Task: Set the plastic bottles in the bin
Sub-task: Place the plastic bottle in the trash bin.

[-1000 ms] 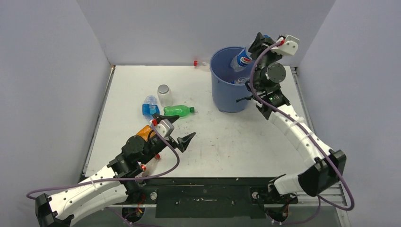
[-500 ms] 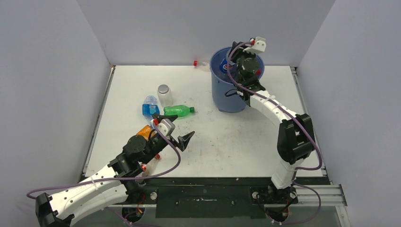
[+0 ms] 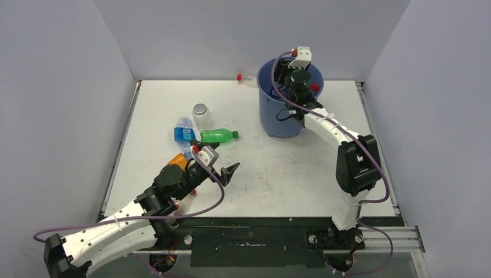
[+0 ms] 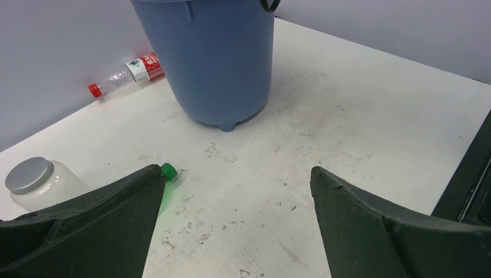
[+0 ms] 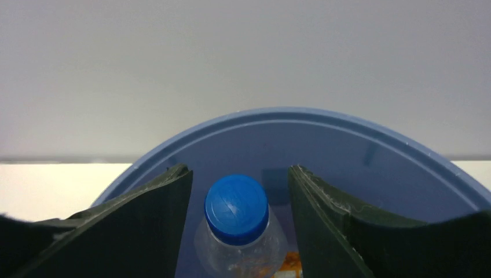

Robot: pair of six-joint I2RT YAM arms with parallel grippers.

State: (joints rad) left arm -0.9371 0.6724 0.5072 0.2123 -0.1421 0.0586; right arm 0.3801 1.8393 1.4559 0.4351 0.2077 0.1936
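Right gripper (image 5: 240,171) over open mouth of bin (image 5: 370,136), a round blue bucket tapering toward base. Between its fingers: upright clear bottle (image 5: 238,214) with blue cap, gap showing each side of cap. Loose, not pinched.

Left gripper (image 4: 237,174) spread wide, holding nothing, well above table (image 4: 359,116). Just past one fingertip: green bottle (image 3: 219,135), lying down, green cap. Farther ahead, beside bin: clear red-labelled bottle (image 4: 130,72), red cap, lying by wall. Beside its wrist: orange-filled bottle (image 3: 176,160). Silver-lidded jar (image 4: 32,179) near same fingertip.

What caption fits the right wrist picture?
Right pincer open around a blue-capped bottle over the blue bin.
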